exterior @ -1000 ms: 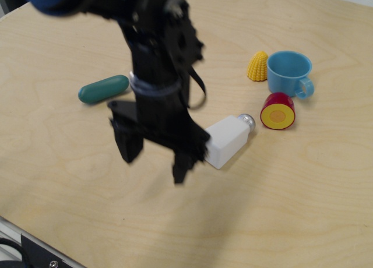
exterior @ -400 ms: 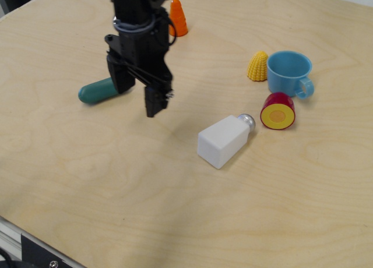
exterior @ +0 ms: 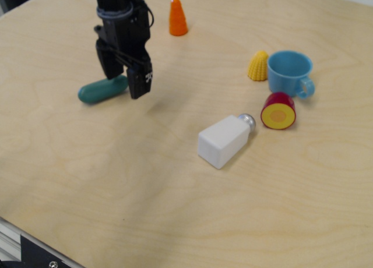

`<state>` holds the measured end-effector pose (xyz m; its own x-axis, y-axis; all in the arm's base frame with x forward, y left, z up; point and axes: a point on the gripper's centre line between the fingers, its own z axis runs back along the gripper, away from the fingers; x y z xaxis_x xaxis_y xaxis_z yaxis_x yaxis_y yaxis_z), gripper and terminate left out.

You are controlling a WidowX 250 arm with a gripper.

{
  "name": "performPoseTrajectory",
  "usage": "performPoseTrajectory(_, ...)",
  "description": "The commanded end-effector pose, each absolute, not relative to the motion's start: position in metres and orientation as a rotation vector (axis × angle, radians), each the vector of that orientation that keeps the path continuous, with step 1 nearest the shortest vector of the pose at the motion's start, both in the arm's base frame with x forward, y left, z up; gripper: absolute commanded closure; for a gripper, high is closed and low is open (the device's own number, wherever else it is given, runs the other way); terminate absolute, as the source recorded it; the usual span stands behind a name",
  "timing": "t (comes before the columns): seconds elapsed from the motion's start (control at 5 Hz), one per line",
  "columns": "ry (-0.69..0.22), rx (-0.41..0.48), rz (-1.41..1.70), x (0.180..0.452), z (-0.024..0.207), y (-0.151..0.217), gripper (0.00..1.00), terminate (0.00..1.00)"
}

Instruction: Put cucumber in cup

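The teal-green cucumber [exterior: 100, 90] lies on its side on the wooden table at the left. My black gripper [exterior: 123, 76] hangs over its right end, open, with one finger behind the cucumber and the other finger [exterior: 140, 83] just right of it. The cucumber's right tip is partly hidden by the fingers. The light blue cup [exterior: 289, 72] stands upright at the right, its handle toward the lower right, far from the gripper.
A yellow corn cone [exterior: 257, 66] touches the cup's left side. A red-and-yellow round toy [exterior: 278, 111] lies just in front of the cup. A white shaker [exterior: 226, 140] lies on its side mid-table. An orange carrot cone [exterior: 178, 17] stands at the back.
The gripper has moved from the middle of the table back and left, ending over the cucumber's right end. The objects have not moved.
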<state>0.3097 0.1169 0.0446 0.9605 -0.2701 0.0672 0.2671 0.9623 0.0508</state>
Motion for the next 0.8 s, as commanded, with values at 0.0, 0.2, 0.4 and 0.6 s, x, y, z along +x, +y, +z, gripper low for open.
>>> performPoseTrajectory(0.0,-0.028,0.067,-0.358,0.306,0.048,0.143,0.0,0.0)
performPoseTrajectory(0.2,0.007,0.089,-0.388,0.301,0.042,0.153,0.0,0.0)
performPoseTrajectory(0.4,0.011,0.086,-0.436,0.304,0.031,0.151,0.0,0.0)
performPoseTrajectory(0.6,0.021,0.089,-0.455,0.306,0.027,0.152,0.0,0.0)
